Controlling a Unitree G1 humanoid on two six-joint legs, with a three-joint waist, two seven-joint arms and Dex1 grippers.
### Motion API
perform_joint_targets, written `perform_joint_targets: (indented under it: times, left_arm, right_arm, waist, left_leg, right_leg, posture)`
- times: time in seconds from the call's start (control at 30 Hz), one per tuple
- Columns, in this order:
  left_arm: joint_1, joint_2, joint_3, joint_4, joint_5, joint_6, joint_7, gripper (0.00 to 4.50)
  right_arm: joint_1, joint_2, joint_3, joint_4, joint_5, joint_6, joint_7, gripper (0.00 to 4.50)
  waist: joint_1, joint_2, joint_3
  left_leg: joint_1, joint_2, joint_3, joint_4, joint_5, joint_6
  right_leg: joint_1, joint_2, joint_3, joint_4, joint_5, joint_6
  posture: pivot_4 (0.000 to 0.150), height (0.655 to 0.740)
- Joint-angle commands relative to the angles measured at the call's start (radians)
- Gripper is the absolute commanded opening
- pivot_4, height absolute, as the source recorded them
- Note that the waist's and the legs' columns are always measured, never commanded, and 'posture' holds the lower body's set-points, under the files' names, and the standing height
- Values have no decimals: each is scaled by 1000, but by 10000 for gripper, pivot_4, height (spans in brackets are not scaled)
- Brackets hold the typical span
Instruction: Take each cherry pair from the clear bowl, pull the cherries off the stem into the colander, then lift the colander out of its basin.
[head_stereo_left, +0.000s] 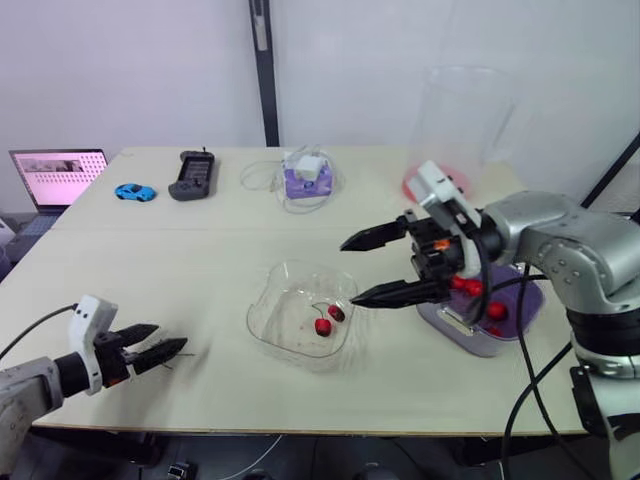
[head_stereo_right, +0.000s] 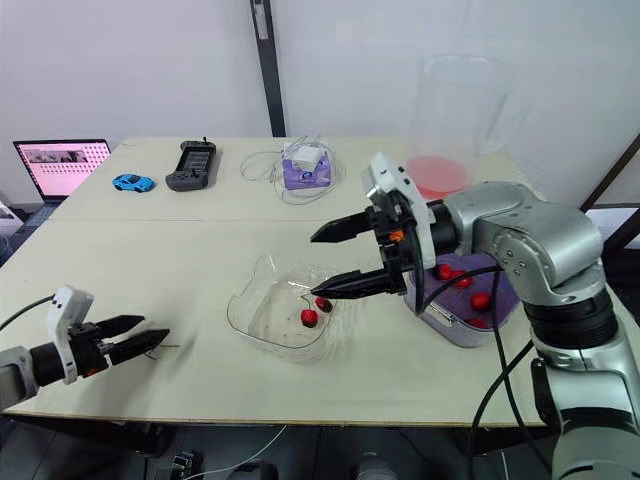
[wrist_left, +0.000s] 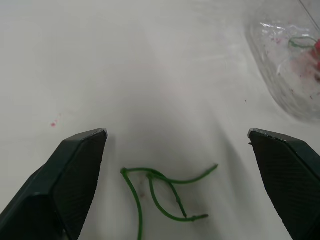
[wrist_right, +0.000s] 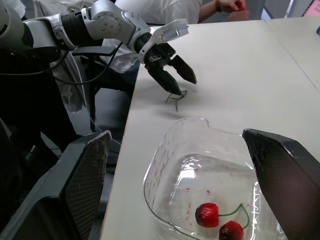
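No readable text, label or number anywhere

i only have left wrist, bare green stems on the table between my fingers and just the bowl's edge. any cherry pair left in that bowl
observer: yes, one cherry pair lies in the clear bowl, both cherries on the stem.
operator: wheres the right gripper
observer: the right gripper hovers open at the bowl's right side, fingers pointing toward your arm.
operator: anything in the colander
observer: at least three red cherries sit in the purple colander, which is in its basin to the right of the bowl.
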Motion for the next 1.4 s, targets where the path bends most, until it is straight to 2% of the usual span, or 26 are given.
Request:
perform_joint_targets:
  times: [0.03,0.2,0.47,0.53,0.6,0.83,1.03,1.4]
  left_arm:
    - [-53,32,61,-7,-42,-6,-18,44762]
    - [-141,50,139,-96,-221,37,-112,44762]
    - [-182,119,27,-218,-168,-72,-218,44762]
    - [-204,116,-15,-249,-161,-89,-222,44762]
    - [-223,113,-46,-270,-163,-97,-225,44762]
    - [-255,107,-107,-255,-132,-138,-244,44762]
    - [-243,94,-134,-234,-105,-173,-255,44762]
    - [-244,74,-145,-224,-62,-209,-226,44762]
  right_arm:
    - [-8,-21,-33,-30,20,0,-6,45000]
    - [-5,-51,6,-26,-62,-52,-29,45000]
    - [-80,82,174,6,-341,-236,-210,45000]
    - [-149,116,256,50,-383,-172,-209,45000]
    - [-224,124,347,80,-383,-24,-174,45000]
    - [-357,226,538,151,-430,248,-218,45000]
    - [-382,294,687,156,-460,334,-248,45000]
    - [-321,322,775,144,-494,374,-353,45000]
  waist:
    - [0,0,0]
    - [0,-1,0]
    - [-7,0,0]
    - [-7,0,0]
    - [-5,0,0]
    - [-3,0,0]
    - [-4,0,0]
    - [-4,0,0]
  left_leg:
    - [0,0,0,0,0,0]
    - [-1,0,0,0,0,0]
    - [0,1,0,-1,0,0]
    - [0,1,0,-1,0,0]
    - [0,0,0,0,0,-1]
    - [0,0,0,0,0,-1]
    - [-1,0,0,-1,0,-1]
    - [-1,0,0,0,0,-1]
  right_leg:
    - [0,0,0,0,0,0]
    - [0,0,0,0,0,0]
    - [-1,1,1,0,0,0]
    - [-1,1,1,0,0,0]
    - [-1,1,0,0,0,0]
    - [-1,1,0,1,0,0]
    - [-2,1,0,1,0,0]
    - [-2,1,0,1,0,0]
  posture:
    - [1500,7332]
    - [1500,7332]
    - [1500,7332]
    - [1500,7332]
    - [1500,7332]
    - [1500,7332]
    - [1500,7332]
    - [1500,7332]
